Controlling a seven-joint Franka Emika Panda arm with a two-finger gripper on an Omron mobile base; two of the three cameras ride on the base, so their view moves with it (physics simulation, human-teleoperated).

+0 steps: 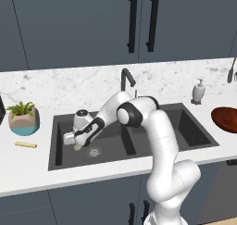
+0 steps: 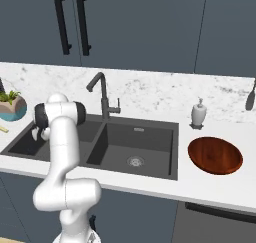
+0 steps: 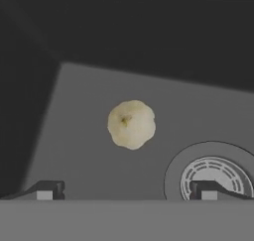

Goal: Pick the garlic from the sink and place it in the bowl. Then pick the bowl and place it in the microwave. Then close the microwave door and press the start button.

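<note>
Bowl beside sink (right side)

Small roundish pale cream-yellow garlic bulb seen on dark grey matte double-basin sink; glossy reddish-brown wooden bowl set on white grey-veined marble counter.

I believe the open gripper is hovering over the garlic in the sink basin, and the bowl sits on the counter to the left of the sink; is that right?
Not quite: the bowl sits to the right of the sink, as the right base view shows. The rest holds: the open gripper hovers over the garlic in the basin.
</note>
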